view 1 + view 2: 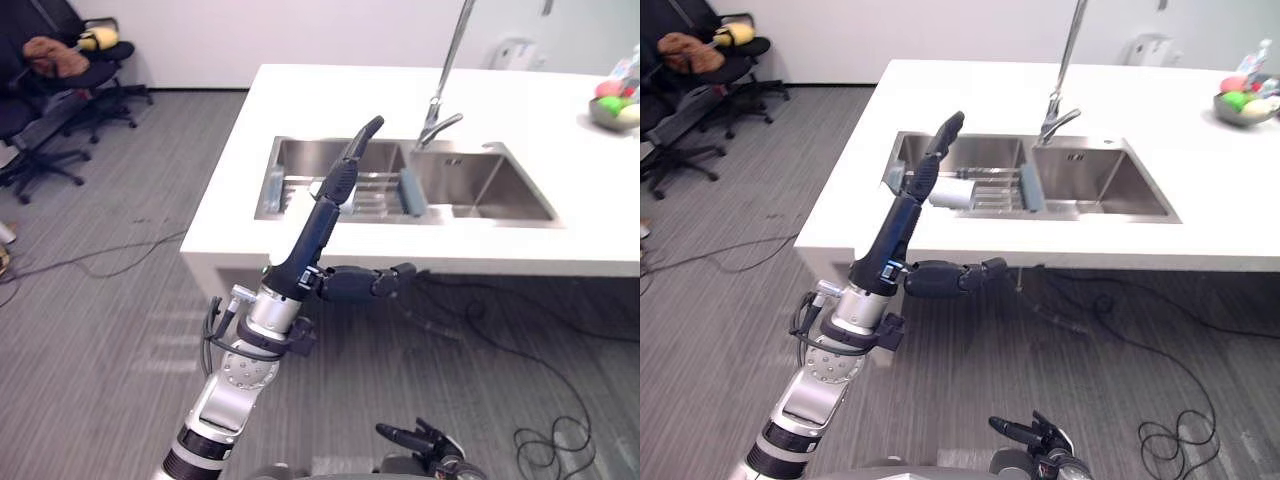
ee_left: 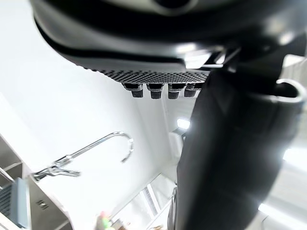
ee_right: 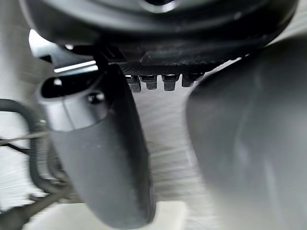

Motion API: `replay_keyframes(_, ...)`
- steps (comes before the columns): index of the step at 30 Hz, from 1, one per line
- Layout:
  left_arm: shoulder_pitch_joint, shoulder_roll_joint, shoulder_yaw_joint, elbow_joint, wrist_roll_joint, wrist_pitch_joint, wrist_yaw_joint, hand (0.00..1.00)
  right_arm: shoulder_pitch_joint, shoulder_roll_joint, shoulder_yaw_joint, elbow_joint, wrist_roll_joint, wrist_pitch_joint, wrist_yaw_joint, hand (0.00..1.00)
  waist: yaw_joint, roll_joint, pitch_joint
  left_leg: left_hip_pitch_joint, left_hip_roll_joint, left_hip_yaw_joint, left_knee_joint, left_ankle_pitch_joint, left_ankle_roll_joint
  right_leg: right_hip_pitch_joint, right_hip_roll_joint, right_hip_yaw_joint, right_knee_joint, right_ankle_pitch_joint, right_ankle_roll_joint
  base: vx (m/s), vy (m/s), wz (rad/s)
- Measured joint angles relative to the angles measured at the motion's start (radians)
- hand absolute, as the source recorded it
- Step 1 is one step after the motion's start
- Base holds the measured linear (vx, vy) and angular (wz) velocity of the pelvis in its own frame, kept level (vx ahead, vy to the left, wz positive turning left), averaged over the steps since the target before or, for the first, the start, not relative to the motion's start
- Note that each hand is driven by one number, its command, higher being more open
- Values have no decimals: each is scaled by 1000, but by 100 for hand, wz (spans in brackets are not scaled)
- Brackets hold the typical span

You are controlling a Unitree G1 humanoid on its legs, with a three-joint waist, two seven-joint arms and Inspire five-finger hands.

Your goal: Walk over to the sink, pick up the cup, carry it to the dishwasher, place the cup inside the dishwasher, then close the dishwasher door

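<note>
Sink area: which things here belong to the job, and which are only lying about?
For the job:
- cup, lying in the left basin
- sink
- left hand, raised and open, holding nothing

Lying about:
- faucet
- fruit bowl at the counter's far right
- office chairs at far left

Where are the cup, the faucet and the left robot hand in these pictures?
cup (image 1: 960,193), right eye view, on its pale side.
faucet (image 1: 1066,60), right eye view, on its tall neck.
left robot hand (image 1: 898,232), right eye view, on its palm, below the straight fingers.
</note>
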Motion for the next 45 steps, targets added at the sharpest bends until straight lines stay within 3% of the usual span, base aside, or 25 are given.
replay_keyframes(1, -20, 5, -6, 24, 14, 22, 0, 100, 0, 4, 0, -12, -1, 1, 2, 100, -10, 2, 0, 8, 17, -7, 0, -5, -9, -13, 10, -11, -91, -13, -1, 414, -185, 46)
replay_keyframes(2, -65, 20, -18, 69, 31, 99, -2, 100, 6, 12, 2, -43, -7, 10, 3, 100, -25, 7, 4, 35, 55, -18, 1, -27, -46, -14, 43, -19, -388, -7, 1, 414, -210, 41)
replay_keyframes(3, -73, 27, -16, 76, 32, 128, -2, 100, 7, 15, 6, -54, -14, 19, 4, 100, -31, 6, 3, 45, 65, -18, 2, -40, -67, -4, 54, -17, -511, 11, 5, 500, -289, 45)
replay_keyframes(4, -79, 40, -6, 86, 46, 173, -1, 100, 17, 18, 19, -72, -20, 36, 4, 100, -39, -2, -2, 68, 72, -14, 2, -77, -103, 15, 61, 2, -732, 92, 7, 335, -224, 25)
replay_keyframes(5, -78, 47, -4, 88, 62, 206, 0, 100, 27, 19, 30, -79, -22, 46, 4, 100, -38, -17, -8, 80, 62, -16, 4, -94, -117, 18, 55, 27, -799, 159, 6, 463, -333, 22)
replay_keyframes(6, -70, 57, 0, 111, 99, 273, 4, 100, 38, 17, 39, -88, -21, 68, 12, 100, -33, -29, -21, 114, 54, -21, 18, -136, -145, 25, 46, 66, -801, 287, 11, 455, -320, 4)
replay_keyframes(7, -55, 23, 2, 154, 140, 343, 13, 100, 31, -26, 42, -101, -33, 90, 26, 100, -32, 34, -23, 117, 118, -3, 40, -148, -163, 48, 101, 73, -804, 272, 9, 447, -302, 2)
replay_keyframes(9, -54, 0, 9, 187, 176, 393, 31, 100, 22, -41, 43, -106, -32, 103, 35, 100, -28, 90, -32, 115, 174, 13, 39, -143, -178, 57, 152, 39, -818, 248, -21, 368, -233, 7)
replay_keyframes(11, -52, -2, 27, 187, 193, 422, 39, 100, 12, -40, 54, -110, -33, 139, 43, 100, -20, 83, -31, 116, 194, 15, 41, -95, -194, 60, 168, 25, -804, 208, -33, 322, -262, 13)
replay_keyframes(14, -38, -6, 73, 178, 228, 450, 64, 100, 24, -49, 61, -130, -58, 188, 80, 100, -11, 72, -23, 23, 234, -3, 294, -55, -187, 126, 171, -2, -829, 157, -49, 216, -212, 26)
replay_keyframes(15, -38, -9, 92, 165, 239, 450, 64, 100, 30, -52, 71, -149, -75, 192, 98, 100, -13, 75, -24, -54, 284, 9, 452, -45, -178, 173, 178, -26, -871, 155, -54, 226, -153, 54)
replay_keyframes(16, -37, -8, 106, 153, 258, 445, 65, 100, 37, -54, 85, -149, -88, 194, 104, 100, -11, 69, -25, -95, 323, 55, 513, -68, -177, 218, 183, -46, -908, 154, -56, 172, -92, 52)
replay_keyframes(17, -37, -5, 112, 149, 261, 441, 66, 100, 40, -55, 91, -145, -90, 195, 105, 100, -8, 66, -29, -109, 330, 81, 500, -83, -170, 235, 181, -52, -924, 154, -58, 195, -77, 37)
replay_keyframes(18, -38, 2, 129, 146, 266, 423, 66, 100, 40, -62, 100, -129, -88, 195, 104, 100, -2, 58, -38, -124, 323, 123, 404, -92, -162, 247, 175, -60, -949, 155, -56, 120, -16, 18)
replay_keyframes(19, -38, 8, 145, 140, 266, 411, 65, 100, 36, -68, 100, -112, -87, 192, 103, 100, 2, 70, -51, -125, 301, 146, 274, -82, -157, 249, 171, -61, -963, 160, -51, 165, 48, 11)
replay_keyframes(20, -43, 16, 161, 137, 266, 401, 65, 100, 29, -78, 99, -96, -86, 189, 103, 100, 2, 78, -57, -124, 270, 145, 138, -25, -159, 248, 166, -61, -970, 172, -43, 193, 118, -5)
replay_keyframes(21, -50, 30, 181, 137, 265, 390, 65, 100, 13, -92, 98, -69, -86, 186, 103, 100, 2, 97, -69, -108, 237, 133, 4, 57, -208, 243, 162, -50, -974, 183, -26, 260, 157, -4)
replay_keyframes(22, -60, 44, 204, 137, 265, 390, 64, 100, 3, -93, 97, -62, -86, 184, 104, 100, -8, 94, -72, -77, 202, 133, -79, 93, -196, 238, 146, -47, -984, 188, -17, 216, 136, 1)
replay_keyframes(28, -158, 94, 234, 195, 266, 391, 55, 100, 6, -93, 95, -46, -59, 176, 88, 100, -29, 92, -72, -64, 143, 117, -120, 111, -181, 286, 106, -70, -1058, 205, 8, 121, 81, 16)
replay_keyframes(33, -185, 193, 233, 218, 260, 218, -90, 100, -1, -85, 86, -39, -53, 194, 92, 100, -43, 93, -73, -47, 150, 118, -146, 130, -188, 300, 120, -65, -1085, 213, 1, -15, -21, -2)
replay_keyframes(37, -197, 275, 229, 234, 216, 143, -198, 100, -5, -90, 75, -36, -49, 204, 91, 100, -52, 101, -78, -27, 163, 131, -183, 133, -192, 304, 144, -56, -1114, 242, -5, -67, -29, -12)
replay_keyframes(45, -199, 361, 229, 309, 205, 118, -321, 100, 2, -93, 51, -33, -51, 197, 100, 100, -66, 99, -78, -10, 145, 156, -205, 141, -182, 303, 127, -31, -1135, 278, 10, -98, 20, -9)
